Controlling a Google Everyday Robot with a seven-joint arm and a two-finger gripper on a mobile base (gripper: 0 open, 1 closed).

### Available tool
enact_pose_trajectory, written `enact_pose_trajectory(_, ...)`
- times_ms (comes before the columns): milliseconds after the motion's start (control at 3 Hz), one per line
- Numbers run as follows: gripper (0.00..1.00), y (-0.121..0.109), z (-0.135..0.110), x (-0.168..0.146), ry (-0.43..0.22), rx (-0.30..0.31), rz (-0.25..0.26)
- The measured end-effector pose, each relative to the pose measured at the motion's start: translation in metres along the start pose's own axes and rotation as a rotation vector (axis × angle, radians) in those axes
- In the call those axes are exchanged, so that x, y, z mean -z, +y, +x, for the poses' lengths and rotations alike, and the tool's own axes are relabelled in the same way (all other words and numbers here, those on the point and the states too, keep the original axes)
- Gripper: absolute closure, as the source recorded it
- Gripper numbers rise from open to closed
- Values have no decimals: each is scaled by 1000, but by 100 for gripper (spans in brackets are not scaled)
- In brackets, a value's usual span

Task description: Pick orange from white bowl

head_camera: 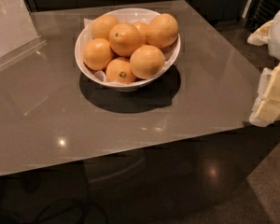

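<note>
The white bowl (173, 55) sits toward the far side of the glossy surface (46, 125), and it is heaped, so the fruit holds itself up. The lower pieces wedge against the flared rim and the upper ones rest in the hollows between them.

Your orange (162, 30) is the large, plain-skinned one at the back right of the pile. It rides high, leaning on the rim on its outer side and touching the round orange with the stem mark (124, 38) on its inner side. The other big fruit (147, 61) lies just in front of and below it. Because it sits on top and near the edge, nothing covers it, and it is open from above and from the right.

It is slightly oval. Its long axis seems to run from lower left up to upper right, tilted off upright, though the soft view makes that a judgement. No stem end shows, so you can't read which end faces you.

The end effector (272, 97) hangs at the right edge of the view, beyond the surface's corner and well apart from the bowl. You cannot tell whether it is apart or together. It holds nothing that shows.
</note>
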State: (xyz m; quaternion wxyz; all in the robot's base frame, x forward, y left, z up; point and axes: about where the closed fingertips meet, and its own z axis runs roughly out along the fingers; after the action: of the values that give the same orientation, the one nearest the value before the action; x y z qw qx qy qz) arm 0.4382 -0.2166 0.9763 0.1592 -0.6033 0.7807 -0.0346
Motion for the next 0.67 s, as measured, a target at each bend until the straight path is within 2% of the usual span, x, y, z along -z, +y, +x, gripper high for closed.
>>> enact_pose_trajectory(333,0,0,0,0,0,0,0)
enact_pose_trajectory(667,0,-17,-13,-5,-18,39,-26)
